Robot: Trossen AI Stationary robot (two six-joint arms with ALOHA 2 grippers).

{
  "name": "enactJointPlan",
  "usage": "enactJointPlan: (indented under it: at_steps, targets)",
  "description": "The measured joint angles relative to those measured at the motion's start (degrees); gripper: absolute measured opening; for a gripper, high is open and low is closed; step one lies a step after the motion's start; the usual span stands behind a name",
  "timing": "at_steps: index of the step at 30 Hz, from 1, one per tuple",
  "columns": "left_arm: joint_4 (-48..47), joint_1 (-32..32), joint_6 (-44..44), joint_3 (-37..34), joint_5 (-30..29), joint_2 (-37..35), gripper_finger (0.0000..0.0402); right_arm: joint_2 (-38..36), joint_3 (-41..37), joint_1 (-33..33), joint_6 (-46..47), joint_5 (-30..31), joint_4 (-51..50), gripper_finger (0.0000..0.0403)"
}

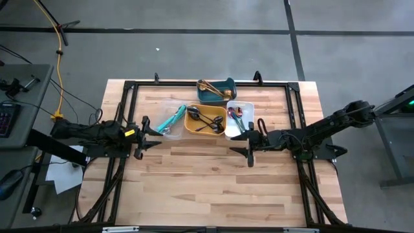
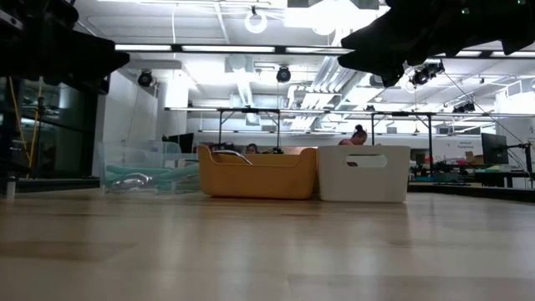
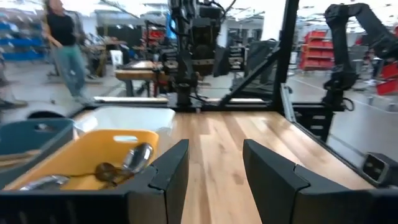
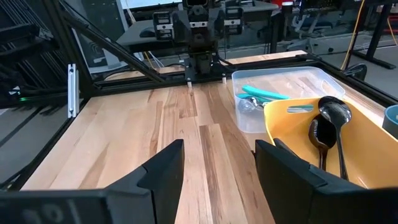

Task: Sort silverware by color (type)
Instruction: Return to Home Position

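The silverware lies sorted in four trays at the table's far middle. Gold pieces [image 1: 208, 87] sit in a teal bin [image 1: 226, 90]. Teal-handled pieces [image 1: 173, 119] lie in a clear tray [image 4: 292, 84]. Black spoons [image 4: 326, 127] rest in a yellow bin [image 1: 205, 129]. Iridescent pieces [image 1: 237, 116] are in a white bin [image 1: 247, 107]. My left gripper [image 1: 155, 134] hovers open, level, left of the clear tray, with nothing between its fingers [image 3: 168, 171]. My right gripper [image 1: 249, 144] stands open just near of the white bin, also holding nothing.
A black metal frame [image 1: 194, 84] runs around the table's far and side edges. Bare wood [image 1: 207, 181] fills the near half of the table. In the low view the yellow bin [image 2: 257, 173] and the white bin [image 2: 364, 173] stand side by side. A person [image 3: 62, 43] shows in the room beyond.
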Motion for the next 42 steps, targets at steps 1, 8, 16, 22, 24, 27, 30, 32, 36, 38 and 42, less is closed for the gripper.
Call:
enactJointPlan:
  at_steps: [1, 8, 16, 22, 24, 27, 30, 32, 36, 38, 42]
  targets:
    - [0.41, -0.23, 0.71, 0.0, -0.73, 0.0, 0.0145, -0.01, 0.0, 0.0, 0.0, 0.0, 0.01, 0.019]
    - [0.89, -0.41, 1.45, 0.0, -4.86, 0.02, 0.0145, -0.25, 0.02, -0.08, 1.36, 0.0, 0.2, 0.019]
    - [1.06, -0.36, -0.04, 0.0, -7.53, 0.04, 0.0145, -8.85, 0.0, -0.17, -3.55, 0.02, -5.31, 0.017]
    - [1.1, -0.35, -1.27, 0.0, -7.53, 0.04, 0.0145, -21.85, 0.0, -0.16, -3.08, 0.02, -21.59, 0.0047]
    - [1.1, -0.36, -1.27, 0.0, -7.53, 0.04, 0.0145, -25.65, -0.34, -0.01, -2.51, 0.04, -26.69, 0.0013]
    - [1.08, -0.35, -1.27, 0.0, -7.53, 0.04, 0.0145, -30.88, -4.43, 0.37, -1.16, 0.04, -27.03, 0.0019]
    - [1.08, -0.36, -1.25, 0.0, -7.53, 0.04, 0.0145, -34.73, -11.17, 0.34, -0.43, 0.01, -21.38, 0.0006]
    - [1.1, -0.34, -1.25, 0.0, -7.53, 0.04, 0.0145, -36.43, -14.98, -0.46, -1.87, -0.07, -14.47, 0.0003]
    - [1.08, -0.36, -1.25, 0.0, -7.53, 0.04, 0.0145, -38.26, -17.92, -4.58, -4.5, -5.53, -9.45, 0.0001]
    - [1.08, -0.34, -1.25, 0.0, -7.53, 0.04, 0.0145, -38.58, -17.92, -7.52, -5.11, -9.59, -10.05, 0.0001]
    - [1.08, -0.36, -1.25, 0.0, -7.53, 0.04, 0.0145, -38.55, -17.92, -14.5, -7.53, -15.65, -12.44, 0.0001]
